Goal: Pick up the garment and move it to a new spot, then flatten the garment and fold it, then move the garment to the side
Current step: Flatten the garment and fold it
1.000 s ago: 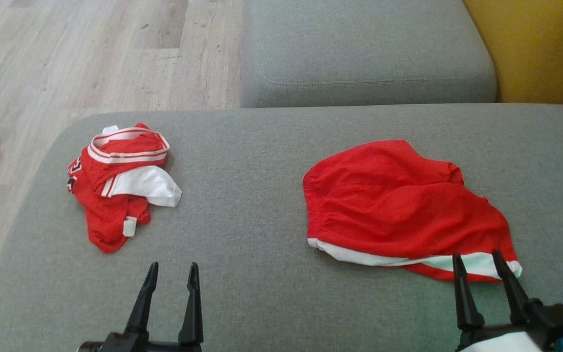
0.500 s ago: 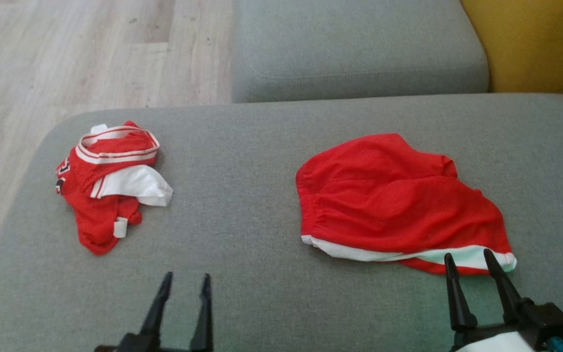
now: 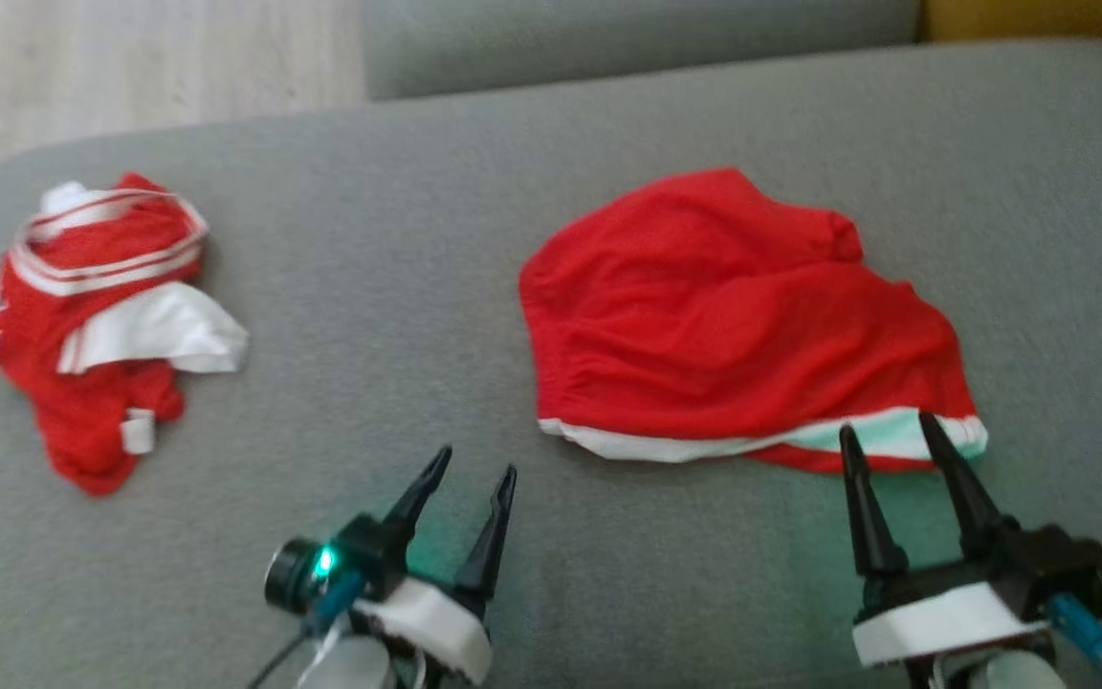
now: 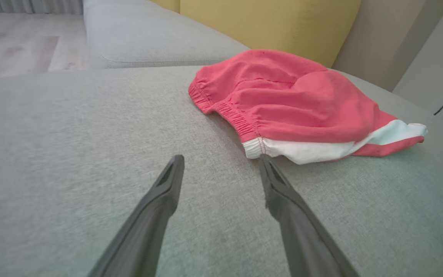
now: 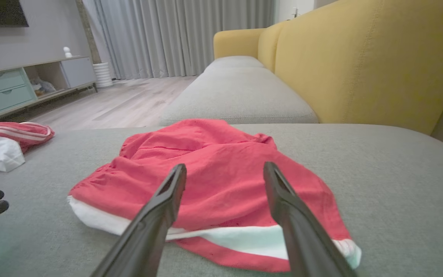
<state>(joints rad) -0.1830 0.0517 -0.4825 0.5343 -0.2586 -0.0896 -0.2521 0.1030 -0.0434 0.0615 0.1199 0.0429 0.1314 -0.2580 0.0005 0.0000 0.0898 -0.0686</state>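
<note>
1. Both grippers were spread wide and held nothing. The left gripper [image 3: 475,461] hung low over bare cushion, just beside the near left corner of the shorts. The right gripper [image 3: 884,426] pointed at the near right end of the shorts, with its tips over the white band. I could not tell if they touched the cloth.
2. There were two pieces of clothing. One was a pair of red shorts [image 3: 733,306] with a white band along the near edge. They lay in a loose, wrinkly heap on the right half of the big grey seat cushion [image 3: 398,249].
3. The other piece was a red and white jersey [image 3: 92,325]. It was scrunched up at the far left of the same cushion, well apart from the shorts.
4. There were two cushions to count. Behind the big one sat a second grey cushion [image 3: 608,38]. One yellow backrest [image 5: 360,57] stood along the right side.
5. The jersey sat close to the left edge of the big cushion, near its round far corner. Past that corner was the wood floor [image 3: 130,57].
6. The shorts were well in from the far edge and from the backrest.
7. A wide bare strip of cushion ran between the two pieces of clothing. There was more bare cushion in front, around the grippers, and to the right of the shorts.
</note>
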